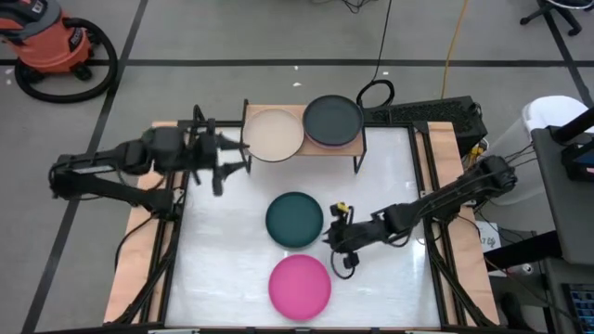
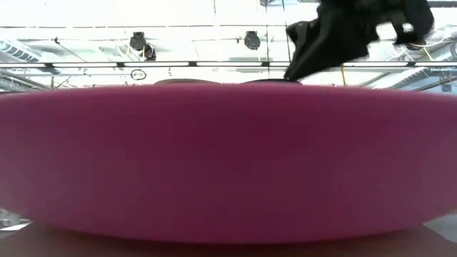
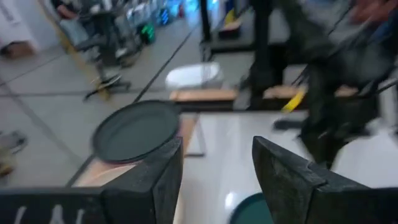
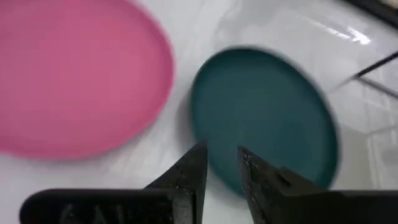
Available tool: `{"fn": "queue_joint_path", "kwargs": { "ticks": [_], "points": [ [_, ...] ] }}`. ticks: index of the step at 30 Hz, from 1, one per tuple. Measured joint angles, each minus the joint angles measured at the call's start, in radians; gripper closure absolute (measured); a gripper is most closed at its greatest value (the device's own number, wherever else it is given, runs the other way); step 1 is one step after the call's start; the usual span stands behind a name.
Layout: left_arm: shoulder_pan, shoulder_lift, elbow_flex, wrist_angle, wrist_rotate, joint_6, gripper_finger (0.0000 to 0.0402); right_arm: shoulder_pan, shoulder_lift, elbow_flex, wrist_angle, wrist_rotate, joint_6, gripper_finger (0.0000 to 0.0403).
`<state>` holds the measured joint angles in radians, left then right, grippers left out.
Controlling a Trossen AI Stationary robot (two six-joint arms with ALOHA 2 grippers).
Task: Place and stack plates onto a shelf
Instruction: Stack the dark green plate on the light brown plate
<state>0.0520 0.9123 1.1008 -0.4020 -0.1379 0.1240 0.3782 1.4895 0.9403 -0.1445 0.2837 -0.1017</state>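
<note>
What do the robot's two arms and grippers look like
Both arms are dark and slender with jointed segments. The left gripper has two broad, wedge-shaped black fingers. The right gripper has narrower, pointed black fingers, and a small yellow marking sits near its wrist in the high view.

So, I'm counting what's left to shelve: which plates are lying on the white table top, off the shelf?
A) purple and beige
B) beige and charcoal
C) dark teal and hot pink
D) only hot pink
C: the high view shows the dark teal plate and the hot pink plate on the table, in front of the shelf.
</note>
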Motion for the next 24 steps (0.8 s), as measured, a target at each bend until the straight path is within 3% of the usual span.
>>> {"fn": "queue_joint_path", "kwargs": {
  "ticks": [7,11,17,24],
  "points": [
    [-0.126,-0.171,-0.338,0.250,0.036,-0.089,0.0208,-0.002,0.128,0.000,0.002,-0.021,-0.084,0.0327],
    [-0.170,-0.194,-0.466,0.396,0.036,-0.082,0.0208,-0.012,0.187,0.000,0.005,0.049,-0.123,0.0327],
    [-0.178,-0.194,-0.513,0.428,0.032,-0.096,0.0208,-0.038,0.256,0.000,0.046,0.110,-0.174,0.0327],
    [-0.178,-0.193,-0.517,0.427,0.032,-0.099,0.0208,-0.064,0.327,0.000,0.114,0.110,-0.238,0.0327]
  ]
}}
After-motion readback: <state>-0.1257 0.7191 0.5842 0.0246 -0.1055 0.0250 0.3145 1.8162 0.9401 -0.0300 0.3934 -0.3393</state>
